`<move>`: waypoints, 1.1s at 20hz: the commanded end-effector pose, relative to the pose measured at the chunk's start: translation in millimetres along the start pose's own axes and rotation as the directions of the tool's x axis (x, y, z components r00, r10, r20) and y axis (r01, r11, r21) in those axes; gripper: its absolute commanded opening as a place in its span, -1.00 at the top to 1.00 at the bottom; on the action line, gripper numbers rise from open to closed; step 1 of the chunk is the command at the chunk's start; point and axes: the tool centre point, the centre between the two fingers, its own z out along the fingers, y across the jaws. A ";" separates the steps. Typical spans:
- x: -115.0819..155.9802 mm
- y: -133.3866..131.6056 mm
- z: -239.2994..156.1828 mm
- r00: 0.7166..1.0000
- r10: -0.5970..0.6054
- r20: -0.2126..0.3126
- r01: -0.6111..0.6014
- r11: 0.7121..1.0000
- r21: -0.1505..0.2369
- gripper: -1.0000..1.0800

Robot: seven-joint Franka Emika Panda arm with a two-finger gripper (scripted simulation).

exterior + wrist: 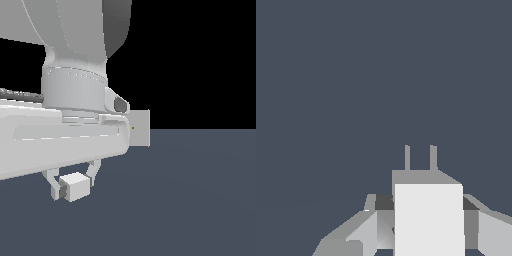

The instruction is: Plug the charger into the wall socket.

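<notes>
The charger [76, 186] is a small white-grey cube held between my gripper's [74, 186] fingers, which are shut on its sides just above the dark floor. In the wrist view the charger [428, 217] fills the space between the fingers [358, 235], and two thin prongs stick out of its far face. The wall socket [139, 128] is a flat light grey upright plate with a tiny yellowish dot, partly hidden behind my arm, further back and to the exterior view's right of the charger. The socket is out of the wrist view.
My large white arm [60, 100] covers the exterior view's left half. A dark blue-grey floor [200, 200] spreads under and around everything.
</notes>
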 end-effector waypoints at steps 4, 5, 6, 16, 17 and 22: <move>3.3 2.9 -2.8 0.999 0.038 -0.001 -0.038 0.999 -0.003 1.00; 4.4 3.9 -3.8 0.999 0.051 -0.001 -0.051 0.999 -0.003 1.00; 5.6 5.0 -4.8 0.998 0.066 -0.001 -0.066 0.998 -0.004 1.00; 22.3 25.5 -21.9 0.954 0.298 -0.005 -0.299 0.954 -0.018 1.00; 24.2 28.6 -24.2 0.944 0.329 -0.006 -0.329 0.944 -0.020 1.00; 31.8 45.0 -36.1 0.879 0.478 -0.011 -0.478 0.878 -0.029 1.00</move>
